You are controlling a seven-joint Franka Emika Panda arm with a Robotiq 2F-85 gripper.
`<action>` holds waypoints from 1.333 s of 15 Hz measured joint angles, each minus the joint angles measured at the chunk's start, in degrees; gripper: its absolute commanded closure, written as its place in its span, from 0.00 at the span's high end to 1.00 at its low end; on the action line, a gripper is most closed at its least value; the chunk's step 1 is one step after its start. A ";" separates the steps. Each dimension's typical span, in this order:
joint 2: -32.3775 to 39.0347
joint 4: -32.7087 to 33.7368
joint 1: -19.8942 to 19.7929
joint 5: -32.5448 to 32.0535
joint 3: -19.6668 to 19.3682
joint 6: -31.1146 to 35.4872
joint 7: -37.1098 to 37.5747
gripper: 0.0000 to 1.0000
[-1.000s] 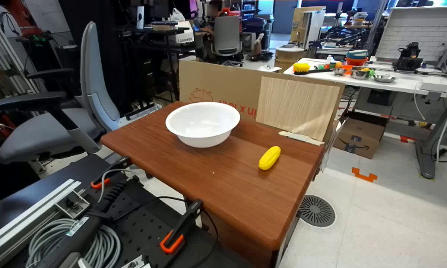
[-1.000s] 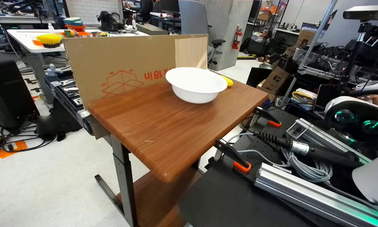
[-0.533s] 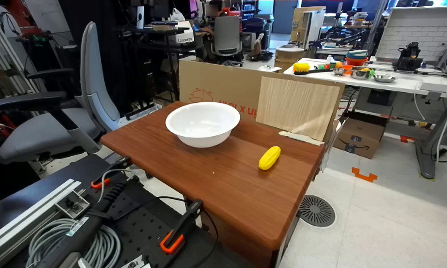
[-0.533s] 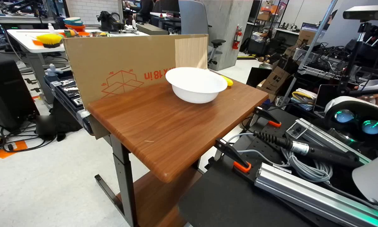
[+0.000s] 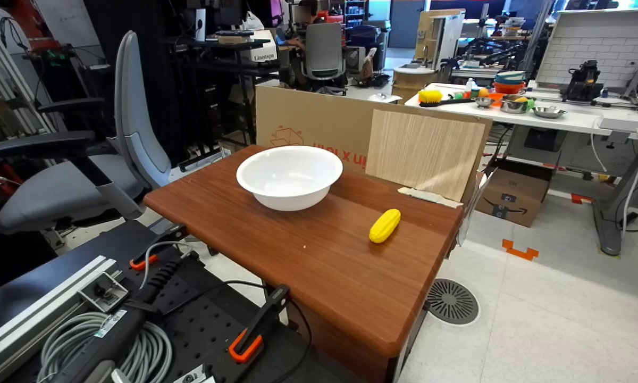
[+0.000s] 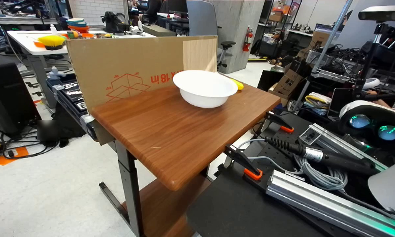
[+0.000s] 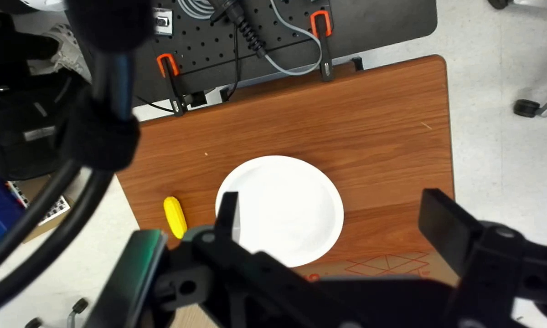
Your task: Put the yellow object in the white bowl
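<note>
The yellow object (image 5: 384, 226) is a small ridged oval lying on the brown table, to the right of the bowl in an exterior view. It is partly hidden behind the bowl in an exterior view (image 6: 239, 85), and shows left of the bowl in the wrist view (image 7: 175, 217). The white bowl (image 5: 292, 201) stands upright and empty on the table; it also shows in an exterior view (image 6: 205, 98) and the wrist view (image 7: 287, 205). My gripper (image 7: 331, 193) is open with nothing between its fingers, above the table. Neither exterior view shows it.
A cardboard sheet (image 6: 118, 62) stands along the table's far edge, with a light wood panel (image 5: 425, 151) against it. Black clamps with orange ends (image 5: 260, 324) grip the near table edge (image 5: 297, 287). A black pegboard bench with coiled cable (image 5: 143, 340) adjoins it.
The yellow object and the bowl have not moved. A white ring-shaped device by a hand, at the right edge of an exterior view, has shifted left and up.
</note>
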 measured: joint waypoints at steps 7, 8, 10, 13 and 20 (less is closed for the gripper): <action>5.57 0.37 -5.57 -3.34 -12.20 4.29 -7.45 1.00; 7.58 0.67 -6.66 -3.42 -14.14 6.09 -8.67 1.00; 12.27 1.88 -8.05 -3.36 -17.34 9.66 -10.77 1.00; 20.37 5.40 -8.39 -2.59 -20.06 13.05 -11.66 1.00; 38.04 17.41 -8.52 2.77 -22.58 14.40 -11.19 1.00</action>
